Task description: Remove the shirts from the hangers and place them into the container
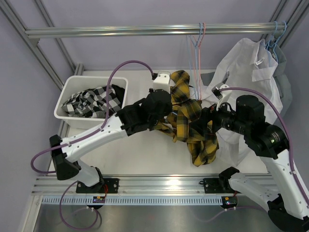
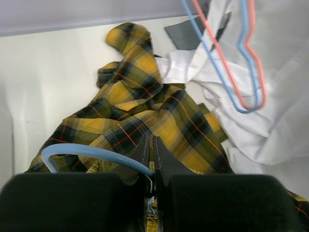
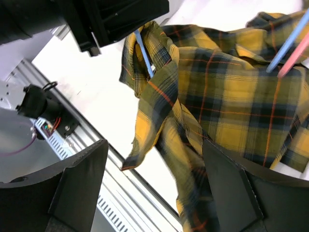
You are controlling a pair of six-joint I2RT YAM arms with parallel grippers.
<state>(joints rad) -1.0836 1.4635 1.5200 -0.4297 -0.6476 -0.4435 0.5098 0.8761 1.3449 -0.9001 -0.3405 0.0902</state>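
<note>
Centre of the top view: yellow-and-black plaid shirt bunched, well right of the container. Your left gripper is clenched on its light blue hanger, and your right gripper is released. Pull now and the snagged shirt may drag along.

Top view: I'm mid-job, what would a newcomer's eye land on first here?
The yellow-and-black plaid shirt, bunched at centre, with the left gripper shut on the light blue hanger inside it and the right gripper open, facing it. Next, the white shirt hanging on the rail at back right, and the checked shirt in the container at left.
</note>
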